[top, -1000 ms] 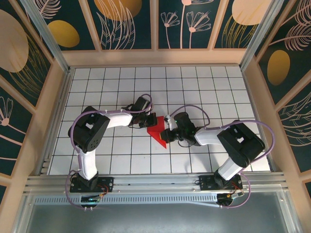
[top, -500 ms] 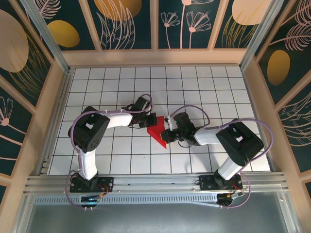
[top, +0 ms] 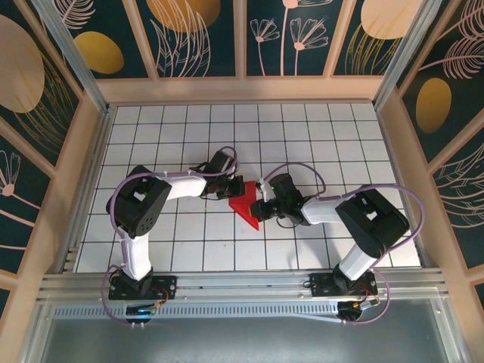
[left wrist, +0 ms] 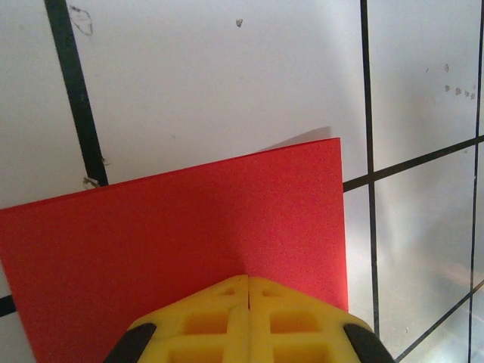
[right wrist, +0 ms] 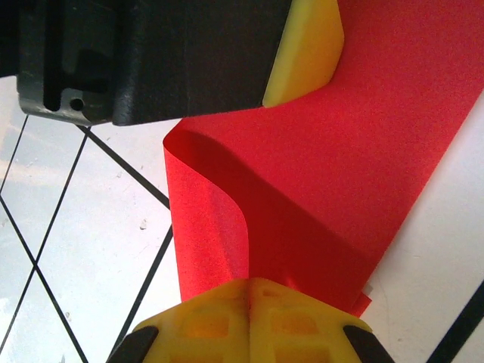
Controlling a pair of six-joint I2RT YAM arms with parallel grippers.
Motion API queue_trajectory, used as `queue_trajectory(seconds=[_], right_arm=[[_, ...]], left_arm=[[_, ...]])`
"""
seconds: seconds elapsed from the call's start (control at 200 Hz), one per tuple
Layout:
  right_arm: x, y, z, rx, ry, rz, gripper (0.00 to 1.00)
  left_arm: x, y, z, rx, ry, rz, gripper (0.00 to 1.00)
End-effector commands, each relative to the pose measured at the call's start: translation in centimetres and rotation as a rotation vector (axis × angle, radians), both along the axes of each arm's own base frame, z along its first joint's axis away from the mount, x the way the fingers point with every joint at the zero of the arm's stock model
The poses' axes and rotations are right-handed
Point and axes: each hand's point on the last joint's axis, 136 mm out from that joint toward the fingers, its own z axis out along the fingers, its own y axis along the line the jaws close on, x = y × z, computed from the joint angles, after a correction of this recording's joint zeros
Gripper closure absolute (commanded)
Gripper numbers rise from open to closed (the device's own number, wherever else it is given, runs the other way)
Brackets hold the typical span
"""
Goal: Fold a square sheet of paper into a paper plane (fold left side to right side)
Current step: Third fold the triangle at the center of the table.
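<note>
Found both arms folded low over the middle of the desk (top: 151, 128), elbows out, wrists turned inward toward each other. Recorded the left end effector (top: 231, 187) at the far-left edge of the red sheet of paper (top: 246, 206) and the right end effector (top: 262, 206) at its right edge, close together but apart. Saw, by the left wrist camera, yellow fingers (left wrist: 204, 321) pressed together with tips down on the sheet; could not tell whether pinching it or merely pressing on it. Saw, by the right wrist camera, the right end effector closed tight on a lifted, curling flap of the sheet, with one yellow finger of the left end effector resting on the flat part beyond. Noted the sheet folded to a narrower shape, pointed toward the near side, lying about the centre of the desk. Noted a white surface ruled in black grid lines, lightly scuffed in places. Noted wood-framed walls (top: 197, 38) with dark panels of leaf and flower motifs, and a metal rail (top: 242, 283) along the near edge, carrying both bases.
</note>
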Motion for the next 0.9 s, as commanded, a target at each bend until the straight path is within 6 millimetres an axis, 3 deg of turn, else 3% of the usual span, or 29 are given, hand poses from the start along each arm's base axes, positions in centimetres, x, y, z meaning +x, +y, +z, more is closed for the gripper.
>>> queue_trajectory(seconds=[0.0, 0.365, 0.896], right_arm=[[0.6, -0.1, -0.2, -0.013, -0.006, -0.008, 1.0], [-0.4, -0.6, -1.6, -0.033, 0.037, 0.001, 1.0], [-0.9, -0.2, -0.9, 0.005, 0.05, 0.022, 1.0]], left_arm=[[-1.6, 1.7, -3.6, 0.114, 0.073, 0.0, 1.0], [-1.5, 1.5, -3.4, 0.103, 0.071, 0.018, 1.0], [-1.4, 1.6, -3.5, 0.098, 0.08, 0.039, 1.0]])
